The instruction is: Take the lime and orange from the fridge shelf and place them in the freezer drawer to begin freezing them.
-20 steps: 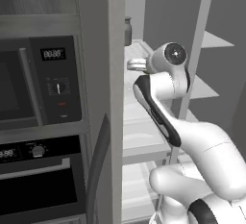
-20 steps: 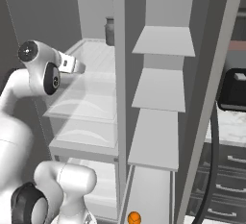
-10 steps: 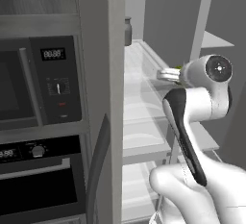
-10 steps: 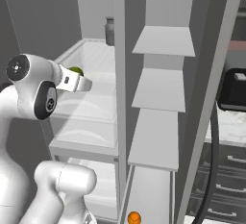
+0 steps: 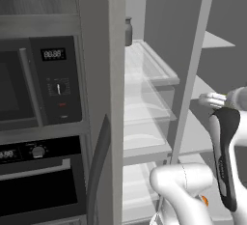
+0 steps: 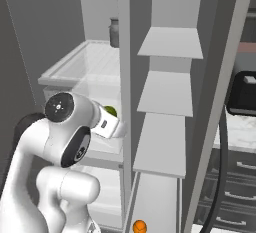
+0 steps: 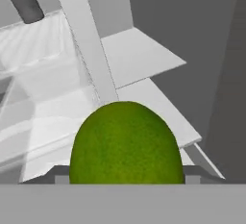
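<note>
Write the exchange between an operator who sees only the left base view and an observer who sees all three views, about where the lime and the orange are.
Operator: I can't find the lime. Where is it?
Observer: In the hand view the lime sits right at the gripper, apparently held, with the shelves well behind it.
Operator: There's an orange speck behind the arm. Is that the orange?
Observer: Likely. The right base view shows the whole orange, low down, below the grey shelves and right of the divider.
</note>
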### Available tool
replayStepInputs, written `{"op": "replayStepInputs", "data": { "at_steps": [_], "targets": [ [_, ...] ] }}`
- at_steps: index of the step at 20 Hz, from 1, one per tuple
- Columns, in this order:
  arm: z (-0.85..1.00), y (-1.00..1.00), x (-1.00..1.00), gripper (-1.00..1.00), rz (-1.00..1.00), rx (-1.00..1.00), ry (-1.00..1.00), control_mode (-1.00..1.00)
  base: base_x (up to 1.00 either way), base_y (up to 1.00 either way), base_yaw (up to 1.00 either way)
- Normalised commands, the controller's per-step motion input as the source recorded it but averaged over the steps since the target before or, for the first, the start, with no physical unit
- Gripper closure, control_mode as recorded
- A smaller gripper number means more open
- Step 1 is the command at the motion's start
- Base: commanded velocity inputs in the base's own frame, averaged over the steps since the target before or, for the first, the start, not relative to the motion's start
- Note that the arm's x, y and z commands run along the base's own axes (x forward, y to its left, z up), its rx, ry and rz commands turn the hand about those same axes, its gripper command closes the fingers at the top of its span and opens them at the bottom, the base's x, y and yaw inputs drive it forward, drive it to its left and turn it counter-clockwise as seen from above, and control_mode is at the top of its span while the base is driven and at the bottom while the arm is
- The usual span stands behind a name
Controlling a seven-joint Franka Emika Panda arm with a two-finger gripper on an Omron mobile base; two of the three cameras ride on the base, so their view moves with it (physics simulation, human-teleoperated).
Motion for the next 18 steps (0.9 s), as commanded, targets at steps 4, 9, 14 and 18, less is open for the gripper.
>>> {"op": "replayStepInputs", "data": {
  "at_steps": [4, 9, 14, 18],
  "targets": [
    [-1.00, -0.99, -0.05, 1.00, -0.07, 0.02, 0.29, -1.00, 0.00, 0.00, 0.00],
    [-1.00, -0.83, 0.01, 1.00, -0.07, 0.00, 0.37, -1.00, 0.00, 0.00, 0.00],
    [-1.00, -0.49, 0.16, 1.00, -0.01, 0.00, 0.28, -1.00, 0.00, 0.00, 0.00],
    [-1.00, -0.20, 0.27, 1.00, 0.00, 0.03, 0.15, -1.00, 0.00, 0.00, 0.00]
  ]
}}
